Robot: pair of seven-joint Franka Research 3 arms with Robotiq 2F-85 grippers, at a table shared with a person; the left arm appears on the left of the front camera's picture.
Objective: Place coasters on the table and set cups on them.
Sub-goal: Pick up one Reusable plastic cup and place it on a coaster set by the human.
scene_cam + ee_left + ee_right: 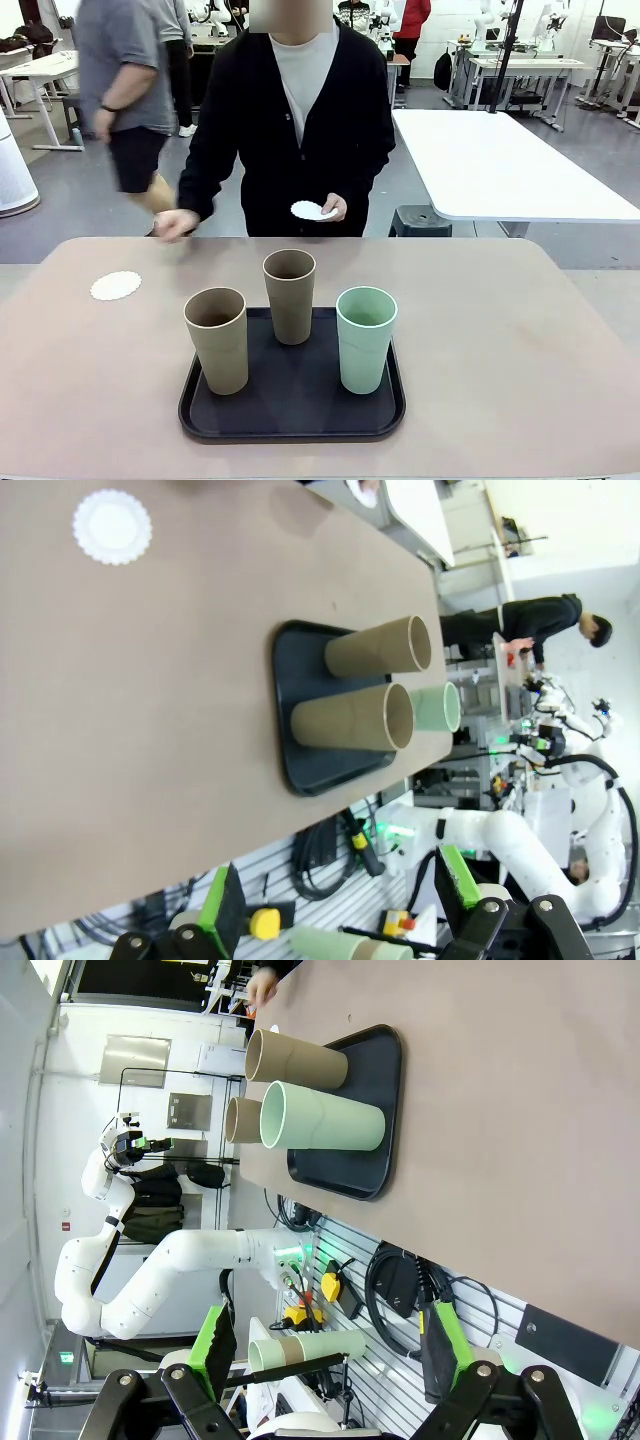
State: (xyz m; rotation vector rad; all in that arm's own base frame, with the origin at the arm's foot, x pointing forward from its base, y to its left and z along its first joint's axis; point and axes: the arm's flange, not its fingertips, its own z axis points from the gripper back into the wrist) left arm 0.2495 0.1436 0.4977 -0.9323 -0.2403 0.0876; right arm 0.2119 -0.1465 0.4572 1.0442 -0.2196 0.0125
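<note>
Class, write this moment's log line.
laid coaster on table | held coaster in person's hand | three cups on tray | jaws open

I see one round white paper-doily coaster (116, 286) with a scalloped edge lying flat on the beige matte table (520, 340), toward its far left. A second white doily (312, 211) rests in the person's hand (335, 207) beyond the far edge. On the black tray (290, 405) a front tan-brown tumbler (216, 340), a rear tan-brown tumbler (289, 296) and a pale mint-green tumbler (366, 339) stand upright, none touching another, all empty.
</note>
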